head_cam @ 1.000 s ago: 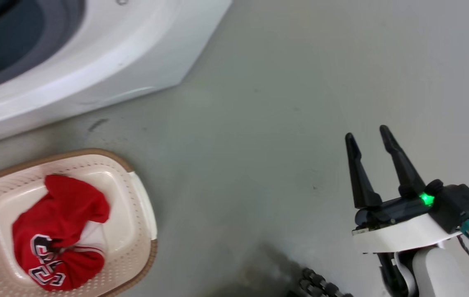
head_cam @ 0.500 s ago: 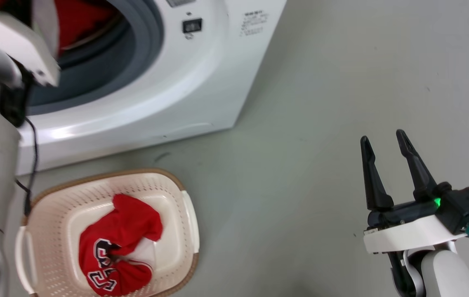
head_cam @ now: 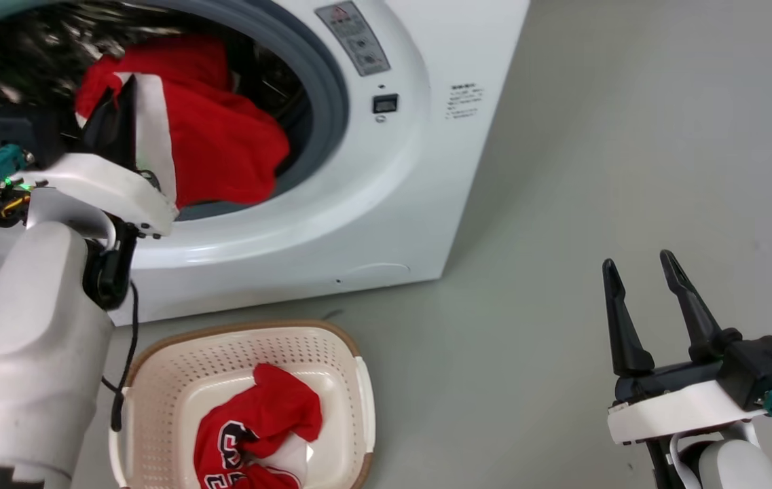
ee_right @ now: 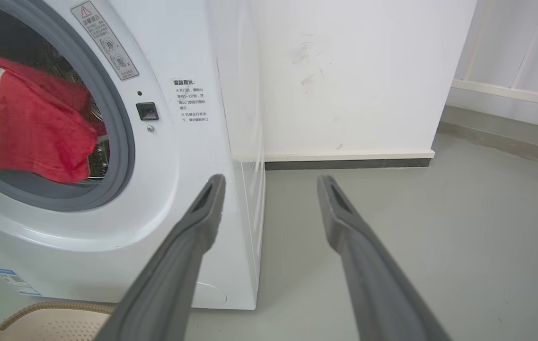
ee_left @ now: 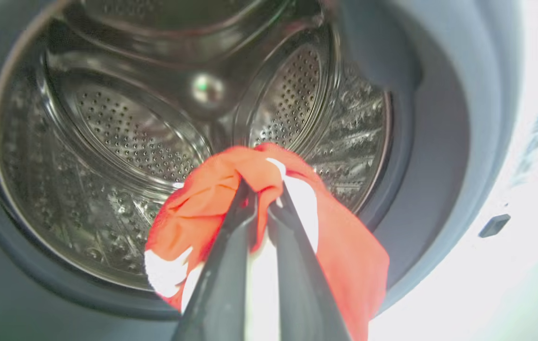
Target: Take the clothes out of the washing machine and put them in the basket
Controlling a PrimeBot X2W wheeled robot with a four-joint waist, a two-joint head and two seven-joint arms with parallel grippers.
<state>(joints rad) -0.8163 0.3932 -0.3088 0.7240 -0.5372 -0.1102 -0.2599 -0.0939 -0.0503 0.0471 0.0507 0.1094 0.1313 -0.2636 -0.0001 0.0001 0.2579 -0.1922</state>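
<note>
left claw (ee_left: pixel 263 192) is clamped on the striped red jersey (ee_left: pixel 344 255) at the mouth of the washing machine (head_cam: pixel 386 204), basket (head_cam: pixel 175 353) sits on the floor (head_cam: pixel 562 170) down below it with the numbered jersey (head_cam: pixel 270 414) inside, right claw (head_cam: pixel 637 260) hangs open far off.

The basket (head_cam: pixel 250 328) and its jersey (head_cam: pixel 270 414) run off the bottom edge — numerals incomplete.

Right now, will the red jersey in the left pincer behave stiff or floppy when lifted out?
Likely floppy: the jersey hangs in folds from the left pincer. Probably light, since a pinch holds it. Its hem may catch the rim.
</note>
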